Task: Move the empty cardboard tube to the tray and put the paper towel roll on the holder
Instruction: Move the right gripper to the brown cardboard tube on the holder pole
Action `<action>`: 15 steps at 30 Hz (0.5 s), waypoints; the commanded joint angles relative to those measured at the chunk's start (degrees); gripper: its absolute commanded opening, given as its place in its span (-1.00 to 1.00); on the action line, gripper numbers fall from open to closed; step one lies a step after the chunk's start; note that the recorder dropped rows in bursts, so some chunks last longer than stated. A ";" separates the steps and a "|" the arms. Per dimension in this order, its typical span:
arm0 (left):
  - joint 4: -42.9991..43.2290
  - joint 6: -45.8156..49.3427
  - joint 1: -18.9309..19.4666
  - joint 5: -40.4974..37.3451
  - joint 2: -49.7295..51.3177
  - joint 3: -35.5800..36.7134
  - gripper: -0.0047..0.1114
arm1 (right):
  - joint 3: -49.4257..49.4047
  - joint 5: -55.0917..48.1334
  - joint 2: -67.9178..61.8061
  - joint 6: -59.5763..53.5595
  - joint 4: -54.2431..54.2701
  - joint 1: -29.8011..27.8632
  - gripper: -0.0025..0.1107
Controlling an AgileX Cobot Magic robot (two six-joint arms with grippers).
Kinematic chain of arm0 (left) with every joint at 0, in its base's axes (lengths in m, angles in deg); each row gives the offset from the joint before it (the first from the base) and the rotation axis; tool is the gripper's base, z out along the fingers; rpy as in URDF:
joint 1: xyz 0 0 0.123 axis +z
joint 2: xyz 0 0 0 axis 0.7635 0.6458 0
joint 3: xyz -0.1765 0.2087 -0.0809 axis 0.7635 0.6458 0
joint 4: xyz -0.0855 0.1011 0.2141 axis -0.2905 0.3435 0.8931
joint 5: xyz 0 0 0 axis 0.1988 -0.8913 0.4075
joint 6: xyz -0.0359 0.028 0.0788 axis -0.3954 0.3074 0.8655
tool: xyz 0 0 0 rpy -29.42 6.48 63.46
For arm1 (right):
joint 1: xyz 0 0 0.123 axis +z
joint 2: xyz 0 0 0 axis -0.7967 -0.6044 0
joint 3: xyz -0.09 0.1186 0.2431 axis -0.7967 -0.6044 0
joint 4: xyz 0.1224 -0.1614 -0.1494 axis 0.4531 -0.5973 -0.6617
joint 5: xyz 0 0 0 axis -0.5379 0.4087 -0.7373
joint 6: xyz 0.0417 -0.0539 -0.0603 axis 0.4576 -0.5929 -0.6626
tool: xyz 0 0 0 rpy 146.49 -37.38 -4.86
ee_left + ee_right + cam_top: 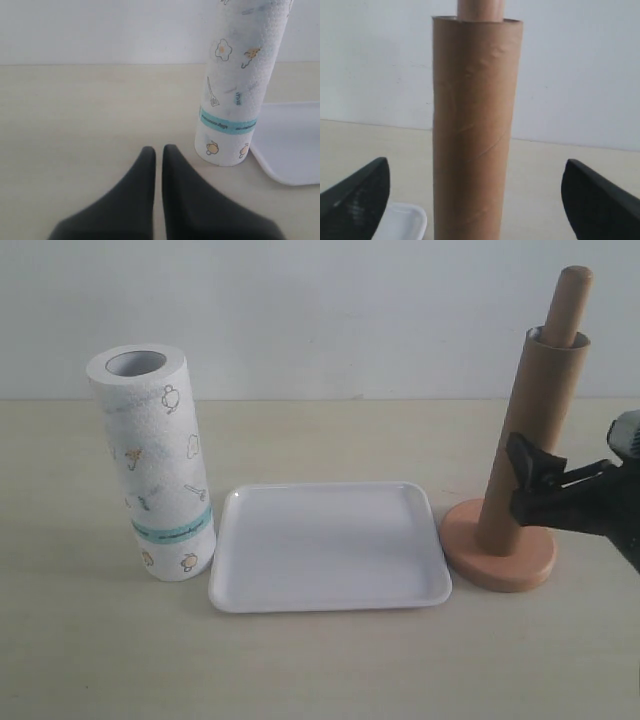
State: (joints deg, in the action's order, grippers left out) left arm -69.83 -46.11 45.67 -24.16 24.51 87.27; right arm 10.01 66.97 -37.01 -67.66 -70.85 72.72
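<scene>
Cardboard tube [530,440] stands at the right of the exterior view, slipped over the post of the wooden holder [530,565], whose rounded top pokes out above it. The right gripper [475,170] is spread wide with a jaw on either side of the tube, not yet touching it. The main risk, as I judge it, is the lift. A pull that is not straight up along the post would bind the tube on it and drag or tip the holder toward the white tray [330,540] just beside its base. Too hard a squeeze could also crush the hollow tube. At the left, the paper towel roll [160,460] stands upright next to the tray. The left gripper [159,150] sits near it, jaws almost together and holding nothing; a careless sweep there could topple the tall roll.
</scene>
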 commanded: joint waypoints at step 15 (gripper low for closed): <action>0.02 -0.16 -0.47 0.02 -0.23 0.19 -0.84 | 13.49 -8.92 -6.26 -1.59 -2.89 0.01 0.56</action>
State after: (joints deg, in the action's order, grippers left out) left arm -69.83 -46.11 45.67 -24.16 24.51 87.27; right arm 22.42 60.56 -43.29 -68.28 -73.62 72.72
